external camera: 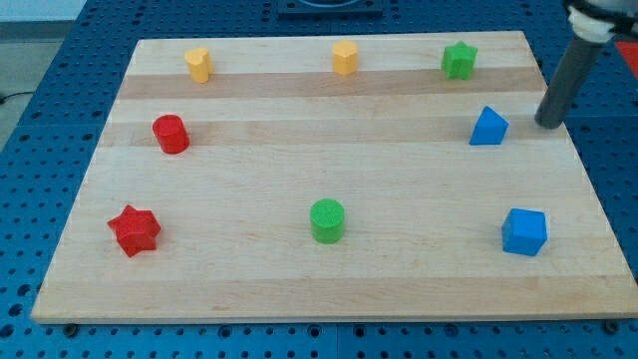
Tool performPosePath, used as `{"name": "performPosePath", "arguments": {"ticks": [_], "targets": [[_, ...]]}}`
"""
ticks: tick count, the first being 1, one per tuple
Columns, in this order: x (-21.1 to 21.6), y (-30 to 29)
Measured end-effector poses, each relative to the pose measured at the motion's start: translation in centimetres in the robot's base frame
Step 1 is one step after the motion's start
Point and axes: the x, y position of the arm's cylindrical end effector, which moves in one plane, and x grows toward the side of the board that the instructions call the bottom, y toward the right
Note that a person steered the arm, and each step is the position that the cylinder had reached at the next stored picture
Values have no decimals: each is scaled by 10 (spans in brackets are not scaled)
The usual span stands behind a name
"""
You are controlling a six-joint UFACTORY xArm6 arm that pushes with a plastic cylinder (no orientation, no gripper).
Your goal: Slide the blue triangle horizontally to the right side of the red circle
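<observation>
The blue triangle (487, 127) lies on the wooden board (329, 289) at the view's right, in the upper half. The red circle (170, 134) lies far off at the view's left, at about the same height in the view. My tip (547, 124) is the lower end of the dark rod coming down from the view's top right. It stands a short way to the right of the blue triangle, apart from it, with a gap of bare board between them.
A yellow block (199, 64), a yellow hexagon (345, 58) and a green star (459, 60) line the board's top. A red star (134, 230), a green circle (327, 220) and a blue cube (524, 231) line the bottom. The board lies on a blue perforated table.
</observation>
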Motion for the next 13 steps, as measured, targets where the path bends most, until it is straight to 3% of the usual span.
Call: {"name": "performPosePath", "arguments": {"ticks": [4,7,8,9,11,13], "targets": [[-12,-276],[-30,-186],[-71,-172],[-85,-194],[-25,-272],[32,-227]]}}
